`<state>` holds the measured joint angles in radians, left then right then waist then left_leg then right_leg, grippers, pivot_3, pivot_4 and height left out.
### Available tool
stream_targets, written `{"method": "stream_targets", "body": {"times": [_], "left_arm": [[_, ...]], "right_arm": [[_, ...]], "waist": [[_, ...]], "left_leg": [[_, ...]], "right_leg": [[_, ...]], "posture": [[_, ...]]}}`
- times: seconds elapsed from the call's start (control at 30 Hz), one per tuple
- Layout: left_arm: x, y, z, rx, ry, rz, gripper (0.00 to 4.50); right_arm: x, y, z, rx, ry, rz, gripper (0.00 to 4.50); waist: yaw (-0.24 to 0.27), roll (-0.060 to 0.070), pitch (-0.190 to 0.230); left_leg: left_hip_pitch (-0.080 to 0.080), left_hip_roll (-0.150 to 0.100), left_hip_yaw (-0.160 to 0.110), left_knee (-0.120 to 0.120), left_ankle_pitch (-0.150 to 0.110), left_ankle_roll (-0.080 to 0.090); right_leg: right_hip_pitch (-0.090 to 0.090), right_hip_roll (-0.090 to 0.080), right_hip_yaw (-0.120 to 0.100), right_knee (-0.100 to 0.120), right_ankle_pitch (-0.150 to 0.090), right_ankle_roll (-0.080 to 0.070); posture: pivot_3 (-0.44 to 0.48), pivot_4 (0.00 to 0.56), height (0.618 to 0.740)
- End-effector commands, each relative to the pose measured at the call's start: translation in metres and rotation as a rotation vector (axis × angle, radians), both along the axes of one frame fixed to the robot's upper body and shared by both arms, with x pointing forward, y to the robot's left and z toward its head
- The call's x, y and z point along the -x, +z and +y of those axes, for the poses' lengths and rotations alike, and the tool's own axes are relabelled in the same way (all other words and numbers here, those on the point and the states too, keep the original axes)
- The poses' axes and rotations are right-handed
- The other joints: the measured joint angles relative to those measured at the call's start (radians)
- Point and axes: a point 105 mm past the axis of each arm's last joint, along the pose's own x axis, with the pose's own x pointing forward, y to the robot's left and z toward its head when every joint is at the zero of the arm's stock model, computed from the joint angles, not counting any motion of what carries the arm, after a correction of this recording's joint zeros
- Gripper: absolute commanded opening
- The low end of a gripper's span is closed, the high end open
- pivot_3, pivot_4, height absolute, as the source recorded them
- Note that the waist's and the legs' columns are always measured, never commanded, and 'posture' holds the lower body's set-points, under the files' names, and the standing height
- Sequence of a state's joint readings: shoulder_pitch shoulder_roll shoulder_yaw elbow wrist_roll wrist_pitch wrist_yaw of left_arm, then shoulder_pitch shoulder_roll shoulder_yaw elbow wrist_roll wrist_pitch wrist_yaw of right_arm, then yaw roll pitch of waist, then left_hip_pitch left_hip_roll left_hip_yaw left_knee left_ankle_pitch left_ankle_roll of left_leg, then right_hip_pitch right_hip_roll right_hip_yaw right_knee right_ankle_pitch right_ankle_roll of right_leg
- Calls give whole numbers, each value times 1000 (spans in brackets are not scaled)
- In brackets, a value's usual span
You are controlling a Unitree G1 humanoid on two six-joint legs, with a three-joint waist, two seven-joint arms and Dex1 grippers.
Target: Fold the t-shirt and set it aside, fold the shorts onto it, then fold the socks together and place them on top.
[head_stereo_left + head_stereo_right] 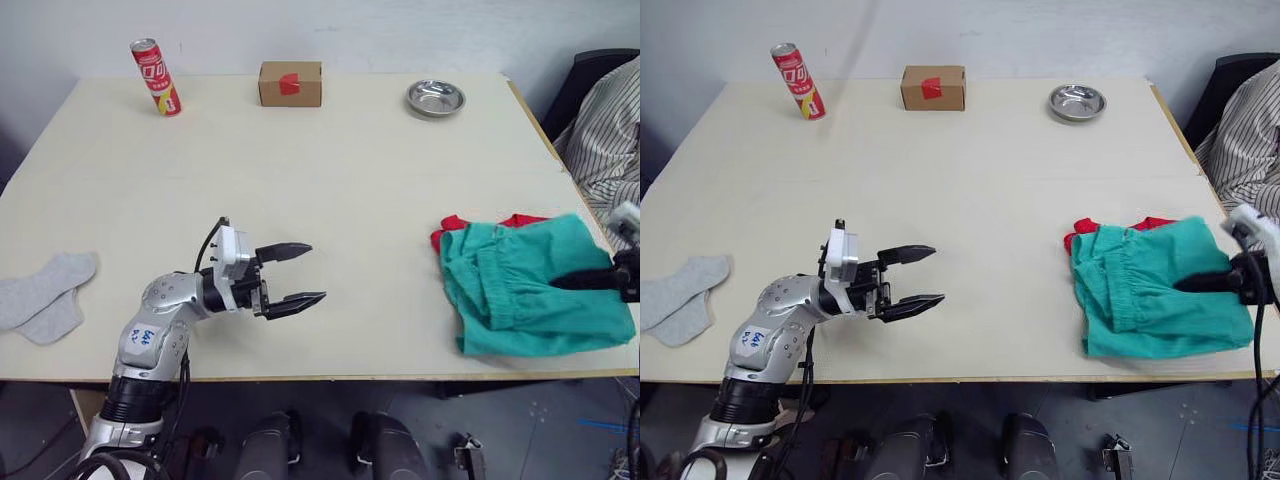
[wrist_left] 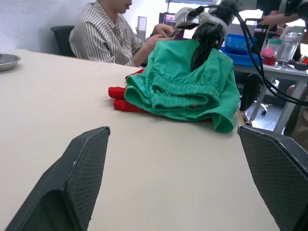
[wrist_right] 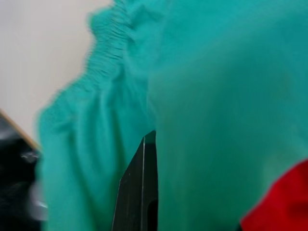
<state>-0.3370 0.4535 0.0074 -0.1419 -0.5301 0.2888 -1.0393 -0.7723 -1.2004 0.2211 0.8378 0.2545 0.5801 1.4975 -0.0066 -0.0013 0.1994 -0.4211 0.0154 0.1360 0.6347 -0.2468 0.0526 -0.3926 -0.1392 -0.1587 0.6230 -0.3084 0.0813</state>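
Note:
The teal-green shorts [image 1: 520, 285] lie folded near the table's right front edge. They rest on the red t-shirt [image 1: 452, 224], which shows just as a strip along their far side. My right gripper [image 1: 558, 283] reaches in from the right, shut on the shorts' cloth; the right wrist view has one black finger [image 3: 139, 192] pressed into teal fabric. The two grey socks [image 1: 45, 295] lie flat and overlapping at the table's left front edge. My left gripper [image 1: 318, 271] hovers open over bare table left of centre, empty, pointing towards the shorts [image 2: 183, 82].
Along the far edge stand a red can [image 1: 156, 77], a small cardboard box [image 1: 290, 84] and a metal bowl [image 1: 435, 98]. A person in a striped shirt [image 1: 605, 130] sits by the table's right side.

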Motion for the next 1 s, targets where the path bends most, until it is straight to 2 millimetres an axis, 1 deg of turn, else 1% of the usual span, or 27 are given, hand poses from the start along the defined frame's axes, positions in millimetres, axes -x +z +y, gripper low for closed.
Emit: {"method": "stream_targets", "body": {"times": [0.03, 0.1, 0.17, 0.2, 0.23, 0.4, 0.53, 0.57, 0.6, 0.63, 0.67, 0.7, 0.73, 0.8, 0.83, 0.87, 0.93, 1.0], "left_arm": [[8, 9, 3, 8, -17, -31, 4491], [10, 9, 4, -1, -13, -31, 4491], [10, 9, 6, -3, -5, -35, 4500], [10, 9, 7, -4, -2, -36, 4500], [10, 9, 7, -4, -1, -33, 4500], [5, 6, 10, -10, 19, -20, 4500], [-1, 0, 18, -33, 45, -1, 4500], [-2, -1, 21, -34, 53, 1, 4500], [-4, -1, 24, -33, 63, 3, 4500], [-6, -1, 27, -32, 74, 4, 4500], [-8, -1, 30, -27, 91, 4, 4500], [-10, -1, 33, -23, 102, 3, 4500], [-12, -2, 36, -20, 115, 2, 4500], [-14, -5, 44, -16, 150, -4, 4500], [-15, -7, 47, -18, 162, -8, 4500], [-16, -8, 49, -20, 173, -14, 4500], [-13, -9, 57, -15, 222, -21, 4500], [-11, -10, 65, -9, 264, -26, 4500]], "right_arm": [[-17, -1, -13, 94, -31, -145, 0], [-22, -3, -14, 69, -80, -146, 0], [-18, 0, -9, -6, -89, -99, 544], [-13, 1, -6, -35, -69, -61, 753], [-11, 3, -7, -17, -40, -71, 1112], [-5, 36, -22, 180, 39, -242, 2818], [1, 76, -22, 309, 96, -408, 4257], [2, 83, -19, 326, 110, -442, 4474], [4, 89, -14, 344, 128, -479, 4474], [6, 92, -6, 343, 145, -492, 4474], [9, 87, 13, 315, 207, -501, 4474], [13, 83, 27, 293, 248, -503, 4474], [16, 75, 42, 279, 294, -522, 4474], [16, 56, 83, 195, 350, -613, 4474], [16, 51, 96, 159, 352, -641, 4474], [17, 45, 104, 140, 344, -642, 4474], [19, 28, 130, 64, 350, -659, 4474], [19, 20, 148, -11, 337, -682, 4474]], "waist": [[1, 0, 0], [1, 1, 1], [3, 2, 1], [3, 2, 1], [3, 2, 1], [9, 2, 1], [7, 3, 1], [6, 3, 1], [4, 3, 1], [4, 3, 1], [5, 2, 1], [5, 2, 1], [6, 2, 1], [6, -1, -1], [7, -1, -1], [8, 0, 0], [10, 1, 0], [11, 1, 0]], "left_leg": [[0, 0, 1, 0, 0, 0], [0, 0, 1, 1, 1, 0], [0, 0, 2, 2, 1, 1], [0, 1, 2, 3, 1, 1], [0, 1, 1, 3, 1, 1], [-1, 0, -1, 4, 1, 1], [-1, 0, -1, 4, 1, 1], [-1, 0, -1, 4, 1, 1], [-1, 1, -1, 4, 1, 1], [0, 1, 0, 4, 0, 0], [0, 1, 0, 4, 0, 0], [0, 2, -1, 3, 0, 0], [0, 2, -1, 3, 0, 0], [0, 3, -3, 3, 0, 0], [0, 3, -5, 3, -1, -1], [-1, 3, -5, 3, -1, -1], [-1, 1, -5, 3, -1, 0], [-1, 1, -5, 3, -1, 0]], "right_leg": [[0, 1, 0, 0, 0, 0], [0, 1, 0, 1, 0, 0], [-1, 1, 1, 2, 0, 0], [-1, 1, 2, 2, 0, 0], [0, 1, 2, 2, 0, 0], [0, -1, 3, 1, 0, 0], [0, -1, 3, 1, 0, 0], [0, -1, 3, 1, 0, 0], [0, -1, 3, 1, 0, 0], [0, 0, 3, 1, 0, 0], [0, 0, 3, 1, 0, 0], [0, 0, 3, 1, 0, 0], [1, 0, 3, 1, 0, 0], [1, 0, 2, 1, 0, 0], [2, 1, 2, 0, 0, 0], [2, 1, 2, 1, 0, 0], [1, -2, 2, 1, 1, 0], [1, -2, 2, 1, 1, 0]], "posture": [[0, 150, 740], [0, 150, 740], [0, 150, 740], [0, 150, 740], [0, 150, 740], [0, 150, 740], [0, 150, 740], [0, 150, 740], [0, 150, 740], [0, 150, 740], [0, 150, 740], [0, 150, 740], [0, 150, 740], [0, 150, 740], [0, 150, 740], [0, 150, 740], [0, 150, 740], [0, 150, 740]]}}
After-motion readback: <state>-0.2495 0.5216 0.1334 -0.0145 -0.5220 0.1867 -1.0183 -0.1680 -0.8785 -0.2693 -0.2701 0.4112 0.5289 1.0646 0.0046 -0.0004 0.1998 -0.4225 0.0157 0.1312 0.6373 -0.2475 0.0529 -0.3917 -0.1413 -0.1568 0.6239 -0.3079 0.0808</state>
